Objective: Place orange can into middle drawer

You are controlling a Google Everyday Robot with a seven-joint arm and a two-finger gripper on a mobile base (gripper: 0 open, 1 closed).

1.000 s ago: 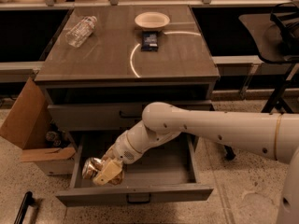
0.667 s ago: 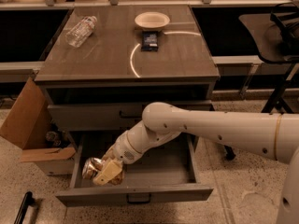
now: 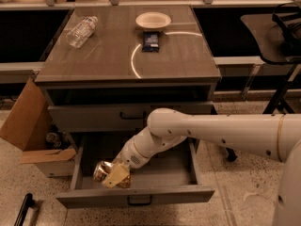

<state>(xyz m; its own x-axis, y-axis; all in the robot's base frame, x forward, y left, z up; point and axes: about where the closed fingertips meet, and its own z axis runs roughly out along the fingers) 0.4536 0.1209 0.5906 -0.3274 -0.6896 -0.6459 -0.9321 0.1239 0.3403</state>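
Note:
The orange can [image 3: 104, 169] is a shiny gold and silver can lying on its side, its round end facing left, low inside the open middle drawer [image 3: 178, 175] near the front left. My gripper [image 3: 114, 174] reaches down into the drawer from the right on a white arm and is shut on the can, its pale yellowish fingers [image 3: 117, 173] wrapped over the can's body. Whether the can rests on the drawer floor I cannot tell.
The closed upper drawer front [image 3: 94, 117] sits above the open one. On the cabinet top lie a clear plastic bottle [image 3: 82, 30], a white bowl [image 3: 153, 20] and a dark packet [image 3: 151, 41]. An open cardboard box [image 3: 33, 135] stands left of the drawer. A chair [image 3: 277, 36] stands at right.

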